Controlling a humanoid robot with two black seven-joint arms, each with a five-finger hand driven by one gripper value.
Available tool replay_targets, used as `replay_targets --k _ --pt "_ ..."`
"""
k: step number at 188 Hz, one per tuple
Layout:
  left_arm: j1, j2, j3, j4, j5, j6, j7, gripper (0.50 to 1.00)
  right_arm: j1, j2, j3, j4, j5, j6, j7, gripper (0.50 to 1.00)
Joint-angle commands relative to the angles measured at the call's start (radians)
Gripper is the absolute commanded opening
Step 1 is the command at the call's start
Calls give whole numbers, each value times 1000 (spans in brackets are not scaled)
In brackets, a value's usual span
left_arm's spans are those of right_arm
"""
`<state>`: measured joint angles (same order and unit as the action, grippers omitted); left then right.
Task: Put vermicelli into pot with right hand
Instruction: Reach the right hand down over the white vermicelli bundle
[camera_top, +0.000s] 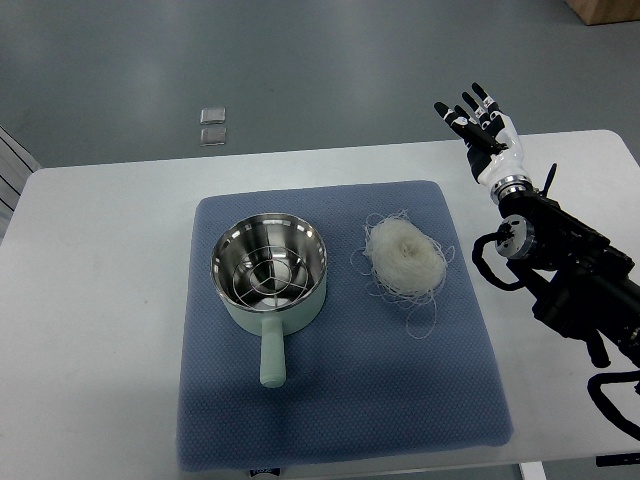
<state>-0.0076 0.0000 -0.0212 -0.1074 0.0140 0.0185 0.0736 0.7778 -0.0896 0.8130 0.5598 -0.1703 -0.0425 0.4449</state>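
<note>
One pale green pot (269, 276) with a shiny steel inside sits on the left half of a blue mat (340, 400) on the white bench (90, 300), handle toward the near edge. One loose nest of vermicelli (404, 258) lies just right of it. One right hand (483, 130) hovers near the bench's far edge, fingers spread wide, holding nothing. Two small clear squares (212, 126) lie on the floor beyond.

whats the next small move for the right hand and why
Probably bring the right hand down and leftward over the vermicelli. The hand is raised near the table's far edge, fingers spread, holding nothing, while the vermicelli lies untouched on the blue mat beside the pot.
</note>
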Motion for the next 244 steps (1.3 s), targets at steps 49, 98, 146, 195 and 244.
replay_targets --k 49,98,146,195,244 --pt "0 0 0 0 0 0 0 1000 5 -35 -29 48 -103 27 3 921" --pt "-2 0 0 0 0 0 0 1000 -12 -174 -61 181 -425 85 2 921" --pt "-2 0 0 0 0 0 0 1000 -18 -303 -124 285 -716 234 5 921" --pt "-2 0 0 0 0 0 0 1000 -2 -446 -184 422 -988 378 11 921" --pt "-2 0 0 0 0 0 0 1000 14 -524 -186 548 -1233 492 17 921"
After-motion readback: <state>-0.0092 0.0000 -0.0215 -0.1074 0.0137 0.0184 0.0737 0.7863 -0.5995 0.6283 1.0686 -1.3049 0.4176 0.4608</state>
